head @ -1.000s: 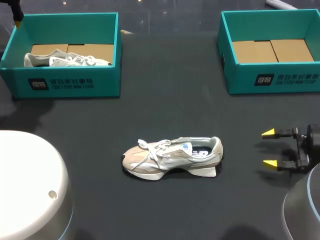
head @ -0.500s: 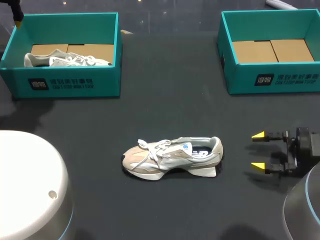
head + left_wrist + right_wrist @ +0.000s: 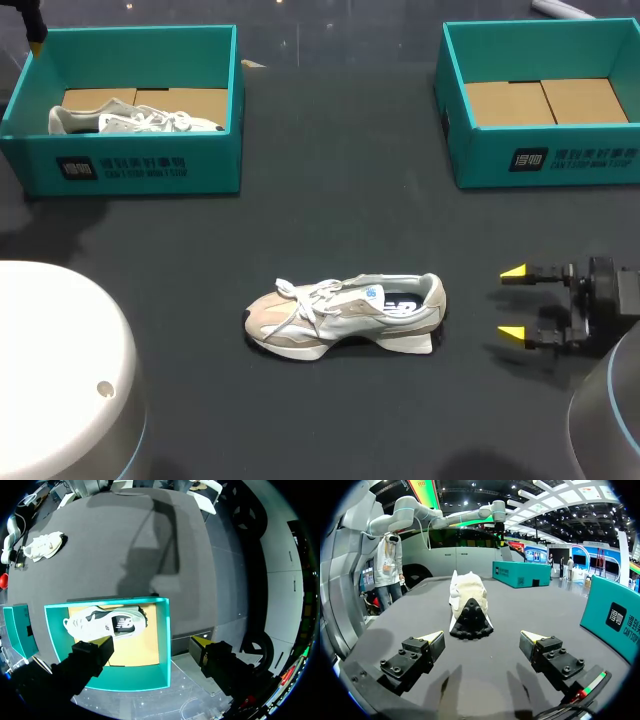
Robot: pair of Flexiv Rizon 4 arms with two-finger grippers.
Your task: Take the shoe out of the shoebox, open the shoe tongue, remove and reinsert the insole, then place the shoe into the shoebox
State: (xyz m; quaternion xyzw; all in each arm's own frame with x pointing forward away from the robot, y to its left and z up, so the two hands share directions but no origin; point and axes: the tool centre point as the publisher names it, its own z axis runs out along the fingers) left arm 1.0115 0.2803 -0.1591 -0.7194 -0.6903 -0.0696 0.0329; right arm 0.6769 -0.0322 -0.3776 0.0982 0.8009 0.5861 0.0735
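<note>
A beige and grey shoe (image 3: pixel 345 315) lies on its sole mid-table, toe to the left, heel to the right. My right gripper (image 3: pixel 513 302) hangs open just right of the heel, apart from it. In the right wrist view the heel (image 3: pixel 468 605) is straight ahead of the spread fingers of the right gripper (image 3: pixel 482 636). My left gripper (image 3: pixel 152 641) hovers open high above the left teal shoebox (image 3: pixel 165 645), which holds a white shoe (image 3: pixel 107 622). That box (image 3: pixel 130 165) stands at the back left with its shoe (image 3: pixel 130 120) inside.
A second teal shoebox (image 3: pixel 545 160) at the back right holds only its cardboard floor. White arm bases sit at the front left (image 3: pixel 60 370) and front right (image 3: pixel 605 420). Dark bare tabletop surrounds the shoe.
My right gripper has slid left toward the shoe's heel, staying open. The shoe, the boxes and the left arm have not moved.
</note>
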